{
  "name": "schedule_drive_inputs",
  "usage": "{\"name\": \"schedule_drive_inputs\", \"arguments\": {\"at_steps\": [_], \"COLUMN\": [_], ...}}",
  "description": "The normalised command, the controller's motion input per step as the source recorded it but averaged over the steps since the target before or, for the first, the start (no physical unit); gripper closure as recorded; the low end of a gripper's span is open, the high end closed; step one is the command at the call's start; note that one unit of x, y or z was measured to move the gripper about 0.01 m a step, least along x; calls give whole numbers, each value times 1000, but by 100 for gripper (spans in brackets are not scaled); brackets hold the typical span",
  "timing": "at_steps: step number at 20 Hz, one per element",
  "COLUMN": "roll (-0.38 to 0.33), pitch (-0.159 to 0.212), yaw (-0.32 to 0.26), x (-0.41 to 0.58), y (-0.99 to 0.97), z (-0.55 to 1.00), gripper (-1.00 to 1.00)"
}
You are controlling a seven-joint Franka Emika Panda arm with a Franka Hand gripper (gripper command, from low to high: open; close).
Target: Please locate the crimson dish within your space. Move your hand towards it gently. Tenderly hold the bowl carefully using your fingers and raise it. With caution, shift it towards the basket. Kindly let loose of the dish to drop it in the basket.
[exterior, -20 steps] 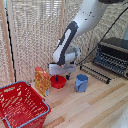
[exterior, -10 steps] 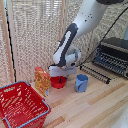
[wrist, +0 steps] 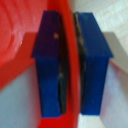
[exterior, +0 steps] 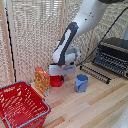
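We found the small round red plastic bowl (exterior: 57, 80) at the light wooden tabletop (exterior: 95, 107), approx. at the scene's middle, w/ the white robot arm's boxy gripper (exterior: 61, 76) down on it. In the wrist view the two dark blue fingers (wrist: 49, 65) were clamped on either side of the bowl's thin red rim (wrist: 71, 55), pads touching it inside and out, so the claw was grasping the bowl at its edge. We couldn't tell whether the bowl was lifted off the wood or not.

Taking the bowl as landmark: the orange-yellow snack packet (exterior: 42, 81) stood upright just beside it, toward the exterior view's left. The blue plastic cup (exterior: 81, 83) stood upright near it, toward the exterior view's right, not touching. The large red plastic shopping basket w/ lattice sides and light blue rim (exterior: 20, 105) sat well apart from it, lower and further to the exterior view's left, beyond the packet. The black toaster oven (exterior: 111, 55) was well apart to the exterior view's right, w/ a pale slatted screen (exterior: 35, 35) behind the bowl.
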Motion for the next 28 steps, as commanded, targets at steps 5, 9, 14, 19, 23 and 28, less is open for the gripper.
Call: {"name": "schedule_drive_inputs", "arguments": {"at_steps": [5,9,14,19,23,28], "roll": [22,12,28,31,7,0], "pitch": [3,2,8,25,20,58], "yaw": [0,1,2,18,0,0], "x": [9,-28,-214,-201,-147,-121], "y": [-27,11,296,659,868,927], "z": [1000,1000,1000,804,507,232], "gripper": [100,100,100,100,100,100]}}
